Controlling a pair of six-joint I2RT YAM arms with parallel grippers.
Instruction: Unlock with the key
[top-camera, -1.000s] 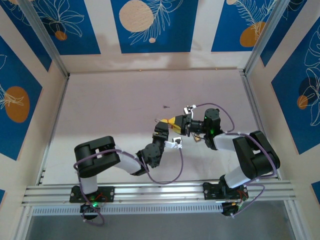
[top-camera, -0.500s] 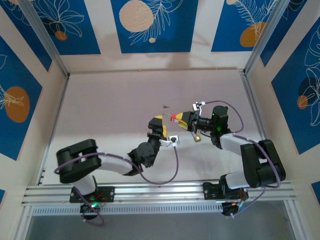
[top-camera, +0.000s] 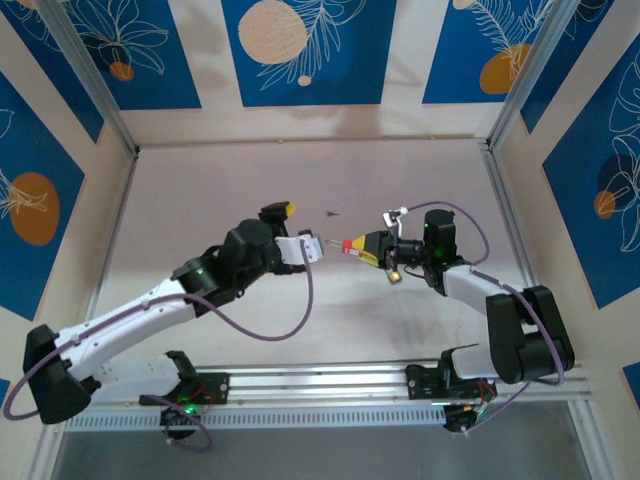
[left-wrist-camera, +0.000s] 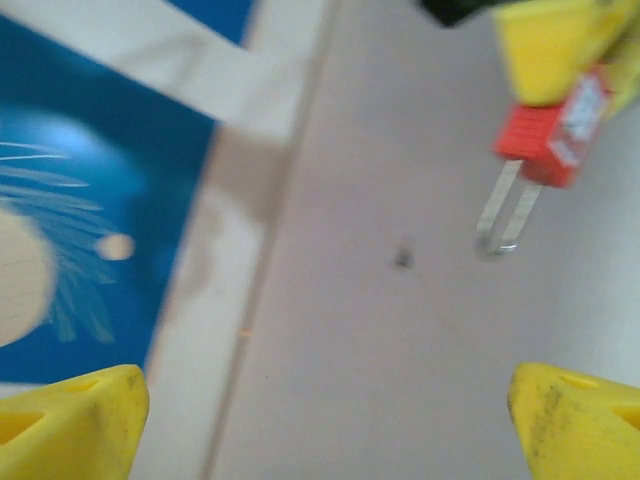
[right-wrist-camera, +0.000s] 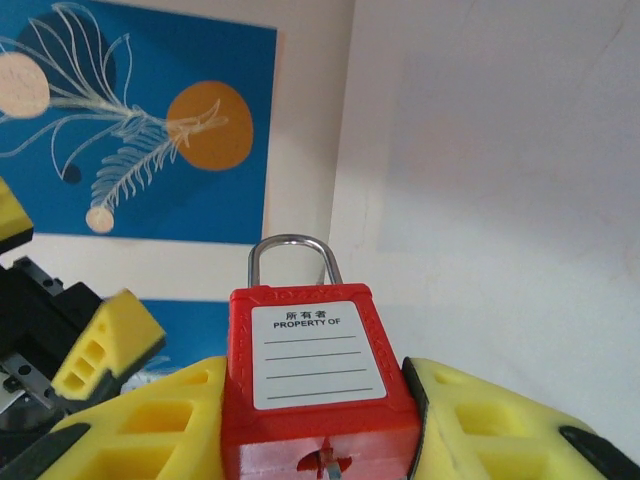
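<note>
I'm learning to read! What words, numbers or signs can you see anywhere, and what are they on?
"所有者": top line of the white label on the red lock.
"PROPERTY OF": same label, just below, with four blank lines under it.
Raised letters along the lock's top edge, by the metal loop: too small to read.
The label as seen from the left wrist: too blurred to read.
</note>
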